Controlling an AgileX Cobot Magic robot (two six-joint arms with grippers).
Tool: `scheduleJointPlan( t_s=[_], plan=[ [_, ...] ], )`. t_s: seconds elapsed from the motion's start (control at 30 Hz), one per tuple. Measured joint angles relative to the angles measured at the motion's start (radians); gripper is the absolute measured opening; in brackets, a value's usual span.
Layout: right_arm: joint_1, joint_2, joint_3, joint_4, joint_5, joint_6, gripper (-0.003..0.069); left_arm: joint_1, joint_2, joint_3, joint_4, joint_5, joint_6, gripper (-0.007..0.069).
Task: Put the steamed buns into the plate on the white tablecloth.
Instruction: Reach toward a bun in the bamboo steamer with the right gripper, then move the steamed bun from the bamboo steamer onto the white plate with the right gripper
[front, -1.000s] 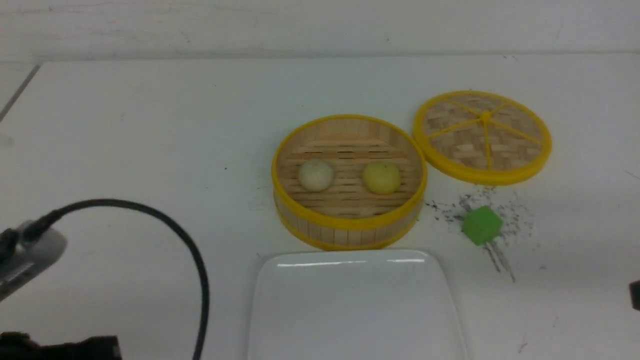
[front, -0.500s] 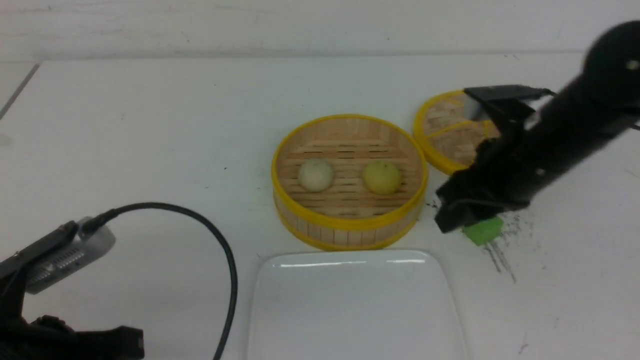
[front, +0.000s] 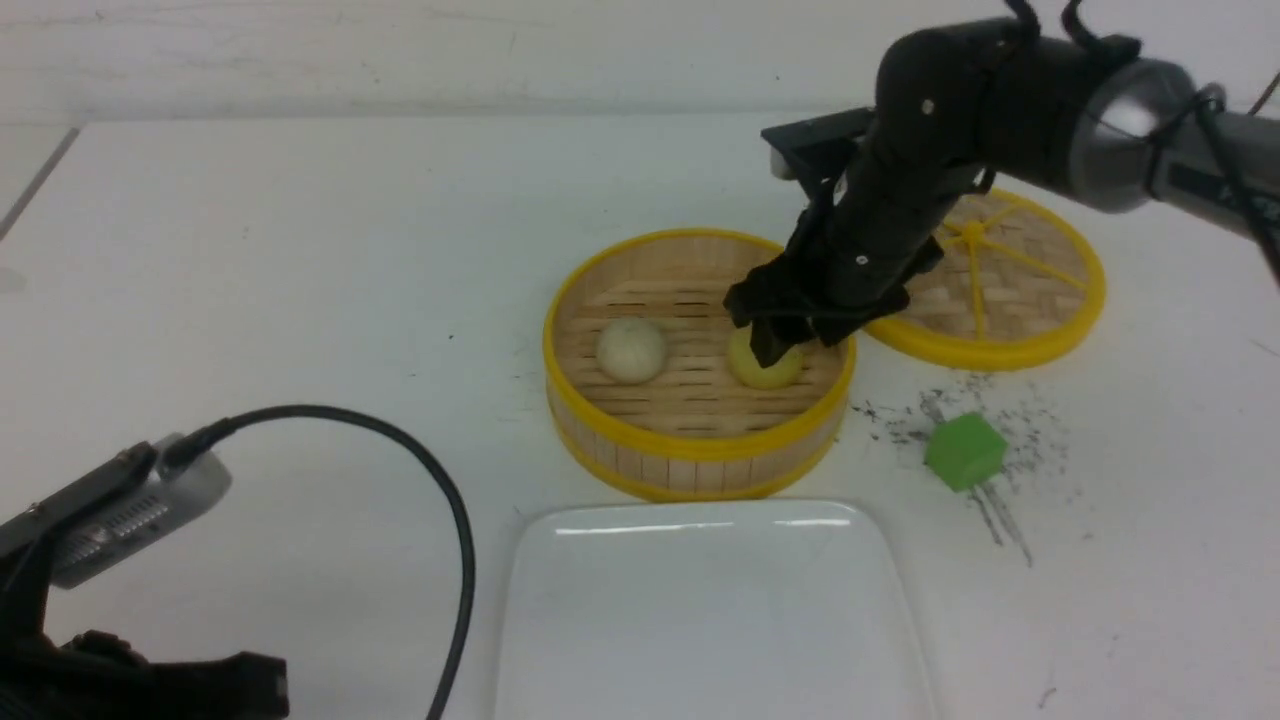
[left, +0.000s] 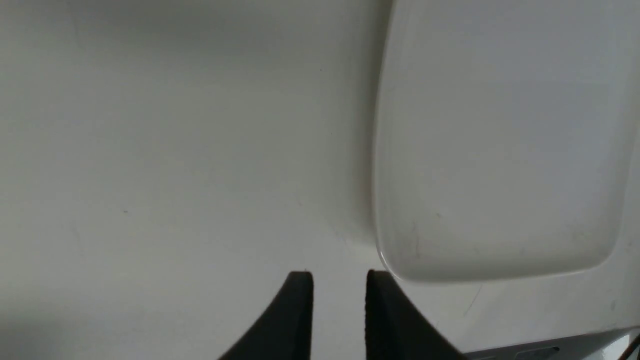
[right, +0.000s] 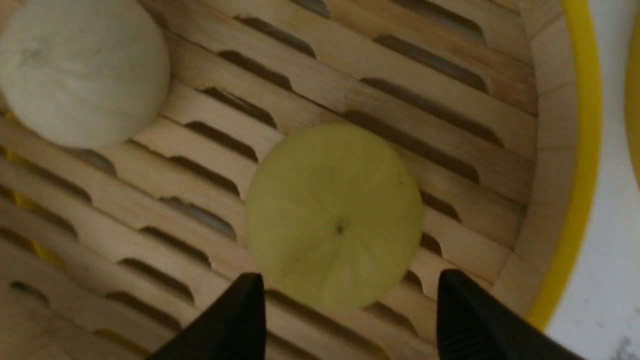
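Across the white tablecloth (front: 300, 250), the plate (front: 700, 620) lies nearest the robot and is bare. The bamboo steamer basket (front: 690, 445) stands just beyond its far edge. Inside the basket, apart on the slats, sit the off-white bun (front: 631, 349) toward the left and the pale yellow bun (front: 770, 372) toward the right.

The right arm reaches in over the basket's right rim. The right gripper (front: 775, 345) hangs directly above the pale yellow bun (right: 334, 217) with its fingers spread wide. The wrist view shows the dome between the two tips and a little ahead of them, with nothing gripped. This bun is round and has no long axis, so a straight drop and a squeeze should do.

The left gripper (left: 339, 285) sits low beside the plate's left edge, well away from both buns. Its fingers stand a narrow gap apart with nothing between them.
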Motion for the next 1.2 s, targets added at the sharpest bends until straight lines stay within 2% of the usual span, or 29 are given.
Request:
scheduleJointPlan(
  t_s=[0.07, 0.2, 0.23, 0.3, 0.4, 0.53, 0.6, 0.67, 0.8, 0.83, 0.87, 0.93, 1.03, 1.07, 1.13, 1.2],
  plan=[
    [0.000, 0.019, 0.000, 0.003, -0.021, -0.005, 0.0440, 0.000, 0.000, 0.000, 0.000, 0.000, 0.000, 0.0218],
    [0.000, 0.046, -0.001, 0.008, -0.042, -0.010, 0.0316, 0.000, 0.000, 0.000, 0.000, -0.002, 0.000, 0.0237],
    [0.000, 0.044, -0.002, 0.008, -0.040, -0.013, 0.0216, 0.000, 0.000, 0.000, 0.000, -0.002, 0.000, 0.0237],
    [0.000, 0.025, -0.002, 0.008, -0.020, -0.025, 0.0078, 0.000, 0.000, 0.000, 0.000, -0.002, 0.000, 0.0239],
    [0.000, -0.040, -0.001, 0.009, 0.062, -0.051, 0.0015, 0.000, 0.000, 0.000, 0.000, 0.000, 0.000, 0.0240],
    [0.000, -0.183, 0.013, 0.009, 0.203, -0.062, 0.0015, 0.000, 0.000, 0.000, 0.000, 0.019, 0.000, 0.0241],
    [0.000, -0.314, 0.082, 0.017, 0.273, -0.062, 0.0016, 0.000, 0.000, 0.000, 0.000, 0.034, 0.000, 0.0241],
    [0.002, -0.433, 0.196, 0.058, 0.260, -0.062, 0.0022, 0.000, 0.000, 0.000, 0.000, 0.040, 0.000, 0.0241],
    [0.032, -0.573, 0.492, 0.145, 0.075, -0.062, 0.0025, 0.000, 0.000, 0.000, 0.000, 0.045, 0.000, 0.0241],
    [0.073, -0.613, 0.649, 0.186, -0.052, -0.062, 0.0031, 0.000, 0.000, 0.000, 0.002, 0.042, 0.000, 0.0241],
    [0.079, -0.615, 0.665, 0.190, -0.066, -0.062, 0.0031, 0.000, 0.000, 0.000, 0.002, 0.042, 0.000, 0.0241],
    [0.151, -0.618, 0.816, 0.217, -0.226, -0.062, 0.0050, 0.000, 0.000, 0.000, 0.007, 0.022, 0.000, 0.0241],
    [0.215, -0.587, 0.919, 0.219, -0.361, -0.062, 0.0103, 0.000, 0.000, 0.000, 0.012, 0.001, 0.000, 0.0241],
    [0.234, -0.568, 0.942, 0.216, -0.400, -0.062, 0.0139, 0.000, 0.000, 0.000, 0.012, -0.010, 0.000, 0.0241],
    [0.255, -0.521, 0.959, 0.216, -0.449, -0.062, 0.0263, 0.000, 0.000, -0.002, 0.012, -0.029, -0.002, 0.0241],
    [0.258, -0.509, 0.957, 0.216, -0.449, -0.058, 0.0331, 0.000, 0.002, -0.010, 0.012, -0.026, -0.012, 0.0242]
  ],
)
